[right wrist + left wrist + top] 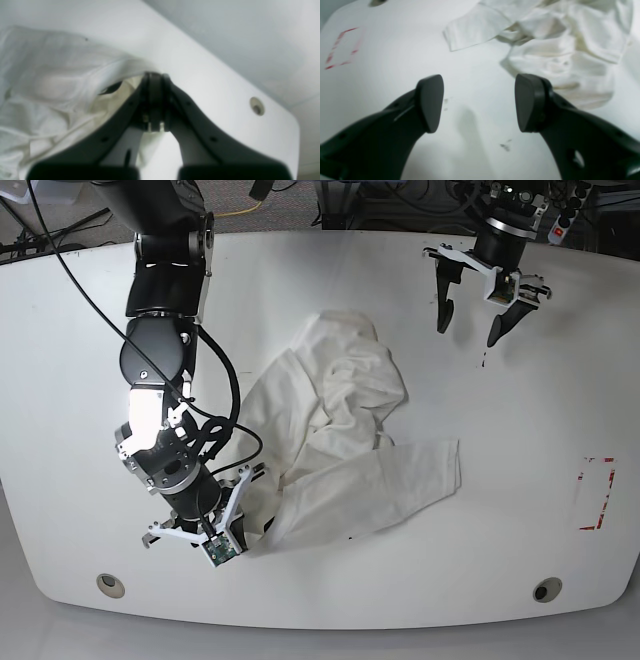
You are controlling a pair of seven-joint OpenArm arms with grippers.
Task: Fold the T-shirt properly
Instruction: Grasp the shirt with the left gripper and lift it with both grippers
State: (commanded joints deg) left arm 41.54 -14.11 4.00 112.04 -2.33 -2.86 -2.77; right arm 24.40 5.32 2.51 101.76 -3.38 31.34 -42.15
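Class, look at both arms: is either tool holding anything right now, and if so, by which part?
The right tool is shut on the T-shirt, pinching an edge of the cloth at its crumpled lower corner. The left tool is open above the table, holding nothing.

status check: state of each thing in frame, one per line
T-shirt: crumpled and unfolded on the table, one edge pinched by the right gripper.
Right gripper: shut on the shirt's edge, low at the table.
Left gripper: open, empty, apart from the shirt.
Table: white, red tape outline near one side.
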